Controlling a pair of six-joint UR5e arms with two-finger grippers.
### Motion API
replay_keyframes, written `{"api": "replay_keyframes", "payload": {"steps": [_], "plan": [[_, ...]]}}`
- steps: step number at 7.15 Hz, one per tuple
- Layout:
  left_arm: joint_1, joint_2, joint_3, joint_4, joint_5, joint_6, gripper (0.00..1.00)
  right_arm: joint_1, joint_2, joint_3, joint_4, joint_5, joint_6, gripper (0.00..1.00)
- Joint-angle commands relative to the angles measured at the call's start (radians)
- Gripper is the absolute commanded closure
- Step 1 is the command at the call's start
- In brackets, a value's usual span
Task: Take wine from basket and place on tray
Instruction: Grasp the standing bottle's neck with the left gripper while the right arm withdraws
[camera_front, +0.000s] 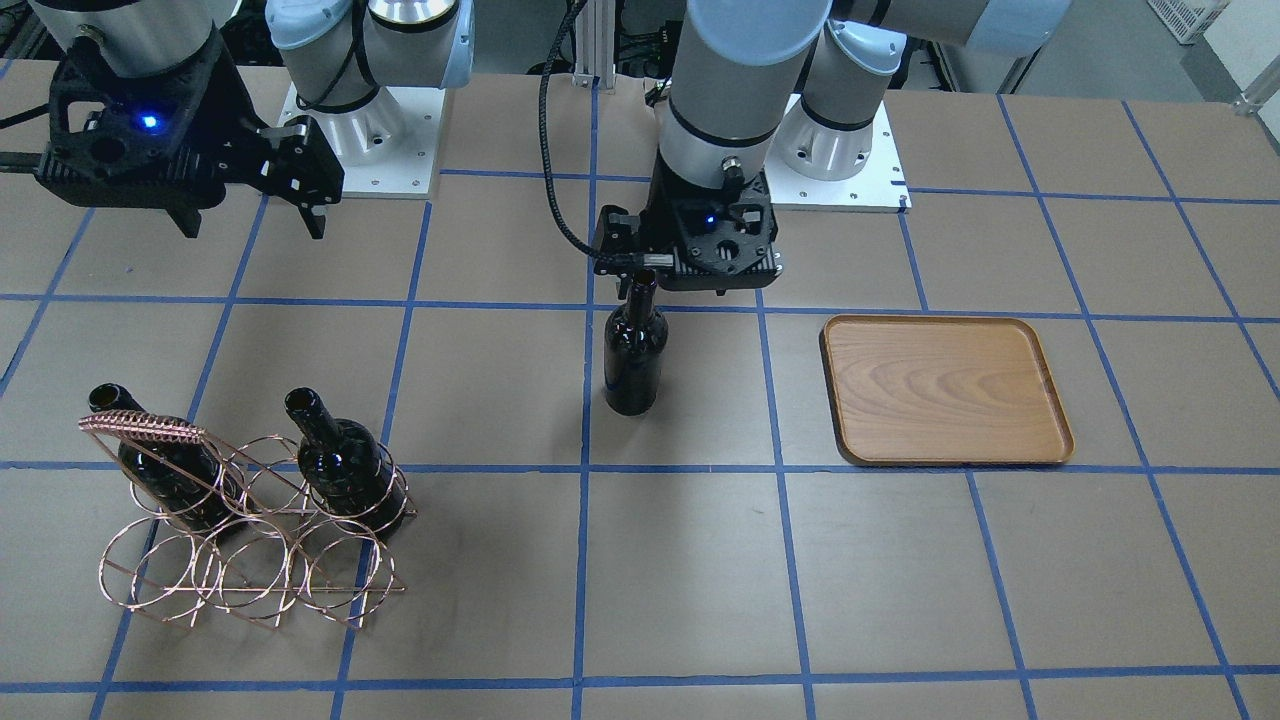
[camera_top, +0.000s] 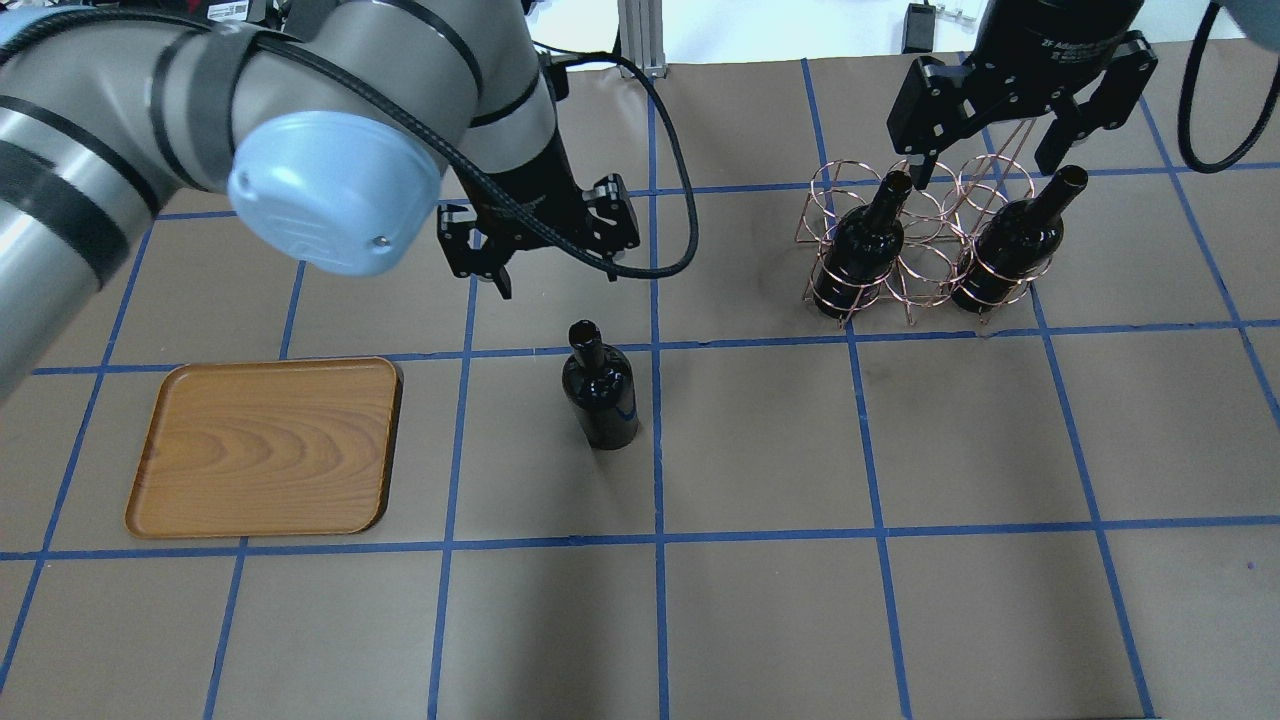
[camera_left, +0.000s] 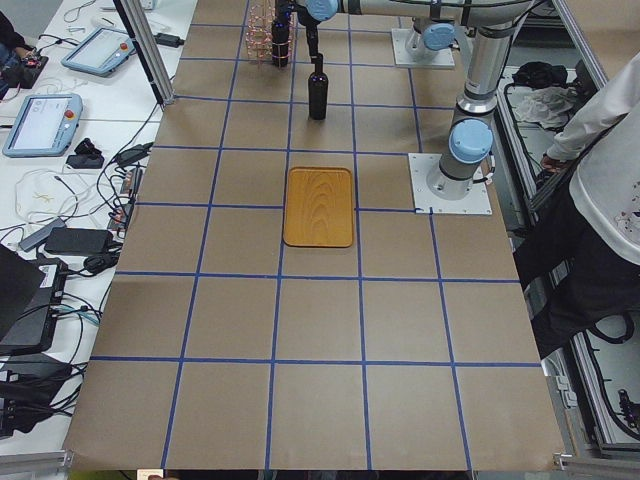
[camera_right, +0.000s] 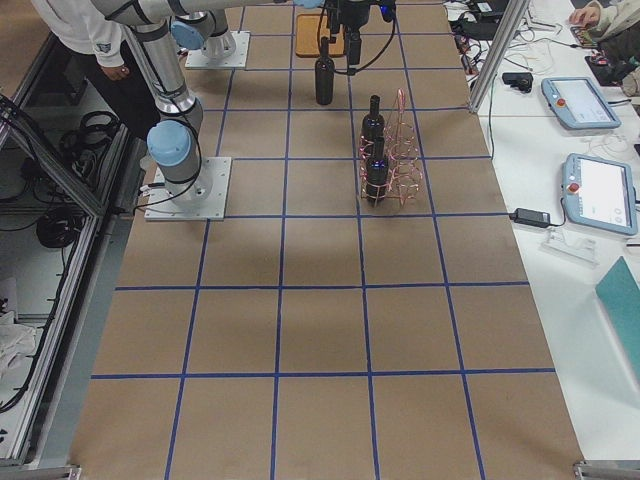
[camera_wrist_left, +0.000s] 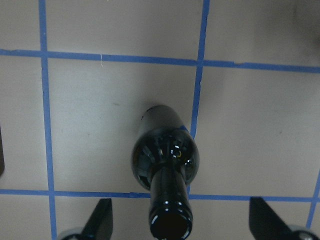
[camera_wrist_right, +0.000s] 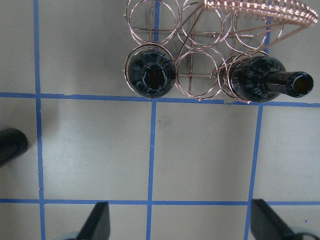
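Note:
One wine bottle (camera_top: 600, 395) stands upright on the table between the basket and the tray, also in the front view (camera_front: 634, 350). My left gripper (camera_top: 545, 275) hangs open just above it. In the left wrist view the bottle's mouth (camera_wrist_left: 171, 225) lies between the spread fingers (camera_wrist_left: 102, 220), untouched. The copper wire basket (camera_top: 920, 250) holds two more bottles, one (camera_top: 860, 250) and another (camera_top: 1010, 245). My right gripper (camera_top: 990, 165) is open and empty above the basket. The wooden tray (camera_top: 270, 445) lies bare.
The table is brown paper with a blue tape grid. The arm bases' white mounting plate (camera_front: 860, 170) sits behind the tray. In the right wrist view the basket (camera_wrist_right: 200, 75) is at the top and the free bottle (camera_wrist_right: 10, 145) shows at the left edge.

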Motion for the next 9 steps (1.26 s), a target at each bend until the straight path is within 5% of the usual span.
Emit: {"api": "replay_keyframes", "payload": {"steps": [1, 3, 6, 9], "plan": [[-0.016, 0.005, -0.032, 0.011, 0.008, 0.010, 0.33, 0.004, -0.009, 0.015, -0.015, 0.005, -0.009, 0.00], [-0.014, 0.006, -0.027, 0.057, 0.017, 0.054, 0.48, 0.007, -0.012, 0.015, -0.061, 0.042, 0.001, 0.00], [0.009, 0.023, -0.030, 0.037, 0.075, 0.104, 1.00, 0.006, -0.012, 0.017, -0.069, 0.041, -0.005, 0.00], [0.097, 0.093, -0.029, -0.050, 0.120, 0.209, 1.00, 0.000, -0.017, 0.017, -0.064, 0.039, 0.000, 0.00]]}}
